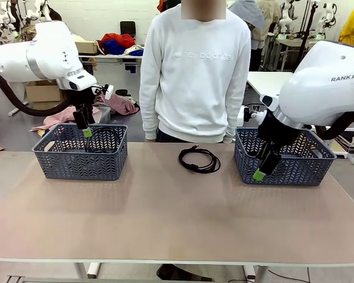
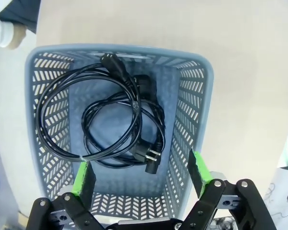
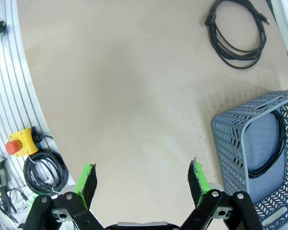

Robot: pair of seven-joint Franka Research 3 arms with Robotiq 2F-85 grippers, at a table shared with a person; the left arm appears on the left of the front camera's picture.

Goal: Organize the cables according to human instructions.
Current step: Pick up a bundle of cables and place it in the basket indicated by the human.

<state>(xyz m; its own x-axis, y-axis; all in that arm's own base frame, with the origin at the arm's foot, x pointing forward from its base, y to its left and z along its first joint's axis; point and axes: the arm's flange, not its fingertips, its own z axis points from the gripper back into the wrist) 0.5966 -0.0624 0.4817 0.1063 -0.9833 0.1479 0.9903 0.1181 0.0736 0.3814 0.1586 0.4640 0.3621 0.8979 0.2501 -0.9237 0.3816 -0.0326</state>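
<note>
White sweatshirt [image 1: 194,88] — "new balance"; right arm [image 1: 327,88] — "RANKA".

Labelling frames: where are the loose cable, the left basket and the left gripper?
loose cable [image 1: 190,166]: front view, coil's near-left strand.
left basket [image 1: 76,162]: front view, front wall.
left gripper [image 2: 140,163]: left wrist view, midway between fingertips.

Glossy white plastic shells cover my left arm [image 1: 41,56] and right arm [image 1: 324,88] above a smooth, matt beige table [image 1: 165,206]. Both baskets, left [image 1: 76,162] and right [image 1: 295,171], are matt grey-blue perforated plastic. The cables [image 2: 136,110] wear black rubbery sheathing with a faint sheen. My finger pads [image 2: 81,177] look like bright green rubber. The person's white sweatshirt [image 1: 194,76] is soft cloth.
</note>
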